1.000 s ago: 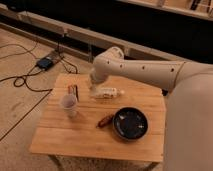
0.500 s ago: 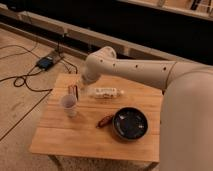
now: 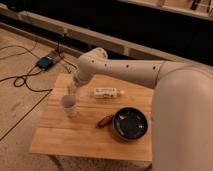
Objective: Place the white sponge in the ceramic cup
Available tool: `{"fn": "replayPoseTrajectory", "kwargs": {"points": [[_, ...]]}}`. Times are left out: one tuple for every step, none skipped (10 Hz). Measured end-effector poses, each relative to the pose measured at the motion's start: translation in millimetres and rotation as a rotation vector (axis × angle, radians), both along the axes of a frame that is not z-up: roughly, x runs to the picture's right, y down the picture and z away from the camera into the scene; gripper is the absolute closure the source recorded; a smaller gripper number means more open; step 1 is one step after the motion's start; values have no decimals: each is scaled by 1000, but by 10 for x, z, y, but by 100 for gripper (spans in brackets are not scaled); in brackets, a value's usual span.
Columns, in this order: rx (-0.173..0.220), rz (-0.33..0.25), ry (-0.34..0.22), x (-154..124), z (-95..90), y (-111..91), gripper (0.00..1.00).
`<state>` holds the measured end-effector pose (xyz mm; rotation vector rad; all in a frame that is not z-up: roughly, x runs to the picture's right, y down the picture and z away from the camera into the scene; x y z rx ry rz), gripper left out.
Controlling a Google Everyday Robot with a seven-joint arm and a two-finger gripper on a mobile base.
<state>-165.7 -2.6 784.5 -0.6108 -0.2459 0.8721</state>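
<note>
The ceramic cup (image 3: 70, 105) is a small plain white cup standing upright near the left side of the wooden table (image 3: 75, 142). My gripper (image 3: 72, 91) hangs at a slant, higher than and just behind and to the right of the cup's mouth at the end of the white arm, which reaches in from the right. Its fingers are shut, and a small pale block that looks like the white sponge (image 3: 72, 89) sits between the tips. No sponge lies anywhere on the tabletop.
A white oblong bottle-like item (image 3: 106, 92) lies behind the cup to the right. A wide dark bowl (image 3: 129, 123) stands at the right, with a small reddish-brown item (image 3: 105, 121) beside it. Cables and a dark box (image 3: 47, 62) lie on the floor to the left.
The arm has swung leftward and its wrist has come nearer to the cup. The cup, bottle and bowl have not moved.
</note>
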Motion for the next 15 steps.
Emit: {"fn": "replayPoseTrajectory", "kwargs": {"points": [[0,-14,-15,-74,1,24,100],[1,-32,-37,-180,4,48,100],[3,-40,-53,-256,13,57,100],[5,-44,-70,-328,27,59,100],[3,-38,-81,-374,46,55,100],[-5,-28,-95,-421,91,67,100],[-10,-25,-103,-447,114,81,100],[-16,-26,-113,-481,140,107,100],[-21,-27,-122,-510,154,126,100],[-25,-30,-131,-531,162,145,100],[-29,-35,-141,-560,161,164,100],[-31,-37,-150,-580,149,170,100],[-32,-39,-157,-596,138,176,100],[-33,-40,-163,-607,127,177,100],[-33,-40,-169,-618,113,177,100]]}}
